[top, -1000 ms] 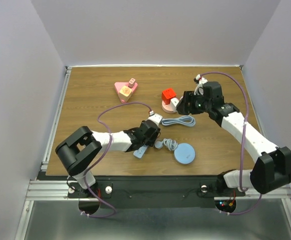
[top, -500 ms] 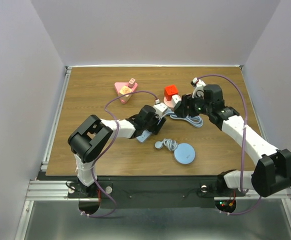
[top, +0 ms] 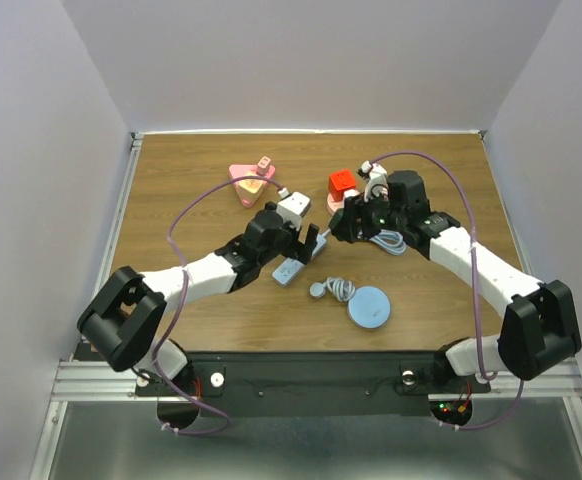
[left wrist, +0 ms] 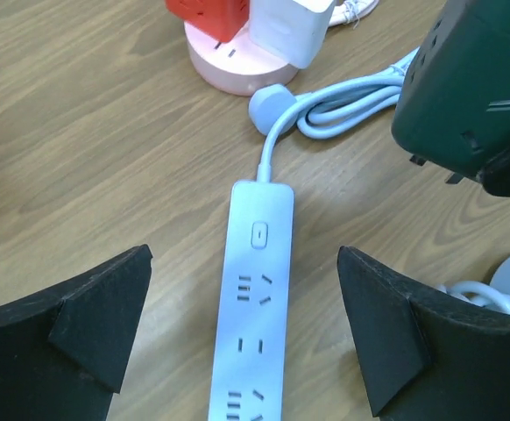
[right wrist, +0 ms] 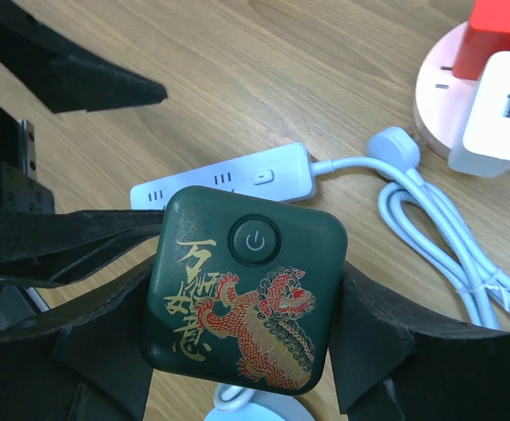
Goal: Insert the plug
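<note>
The right gripper (top: 343,228), clamped on the green plug (right wrist: 246,289), should lower it squarely onto the light blue power strip (left wrist: 253,307) while the wide-open left gripper (top: 309,243) steadies that strip.

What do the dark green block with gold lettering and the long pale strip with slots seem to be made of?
The green block looks like matte moulded plastic: rounded corners, printed gold and red artwork, a soft sheen. The strip looks like smooth pale plastic too, judging by its crisp moulded slots and even satin surface.
</note>
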